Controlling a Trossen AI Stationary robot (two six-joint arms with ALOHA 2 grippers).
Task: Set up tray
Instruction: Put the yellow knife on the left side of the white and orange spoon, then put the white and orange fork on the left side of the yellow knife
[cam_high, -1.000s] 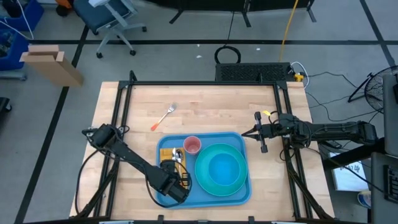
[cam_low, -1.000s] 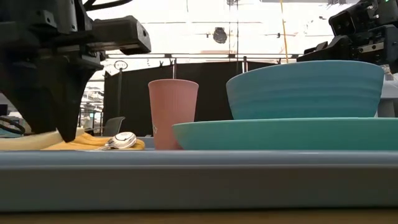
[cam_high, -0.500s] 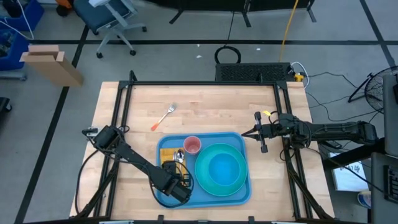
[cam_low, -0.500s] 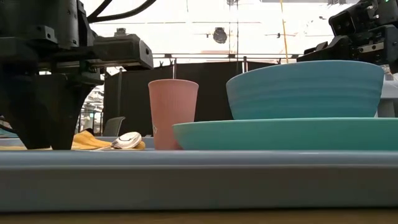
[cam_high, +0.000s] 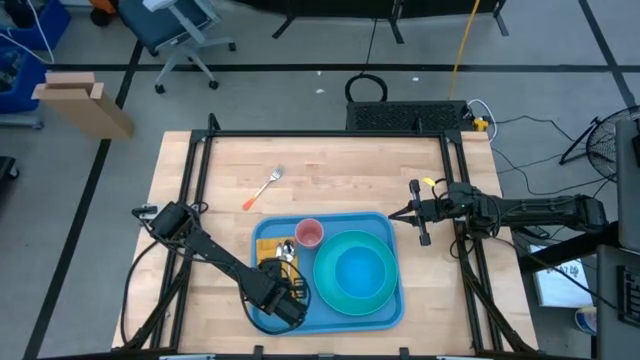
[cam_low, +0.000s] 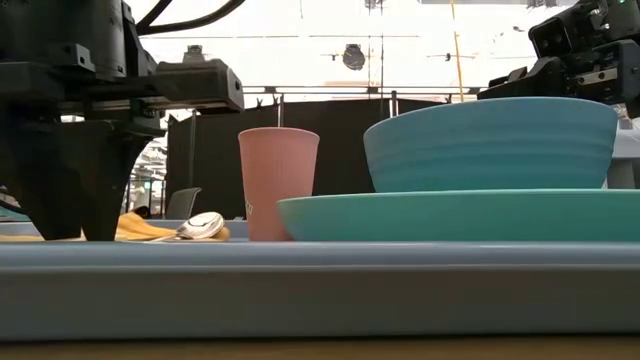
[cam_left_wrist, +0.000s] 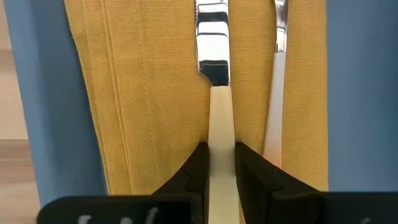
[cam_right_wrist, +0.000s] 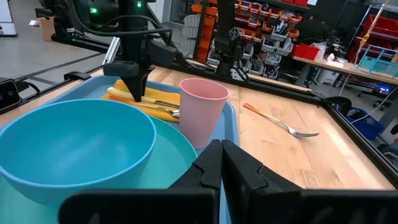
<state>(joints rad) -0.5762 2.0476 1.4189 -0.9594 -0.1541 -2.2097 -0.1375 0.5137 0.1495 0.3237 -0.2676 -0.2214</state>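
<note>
The light-blue tray lies at the table's near edge. It carries a teal plate with a blue bowl on it, a pink cup and a yellow-orange napkin. A knife and a spoon lie along the napkin. My left gripper stands over the napkin's near end, shut on the knife. My right gripper waits shut beside the tray's far right corner. My left gripper pinches the knife's cream handle between its two fingers, a little below where the metal blade begins. The fingers come from above, pointing down, one on each side of the handle. The knife lies flat along the napkin.
A fork with an orange handle lies on the bare wood beyond the tray, left of centre. The pink cup stands just right of the napkin's far end. Black frame rails run along the table's left, right and far sides.
My left gripper has swung from a tilt to upright and has come down onto the napkin's near end, then held still. The spoon, cup, bowl and plate have kept their places.
</note>
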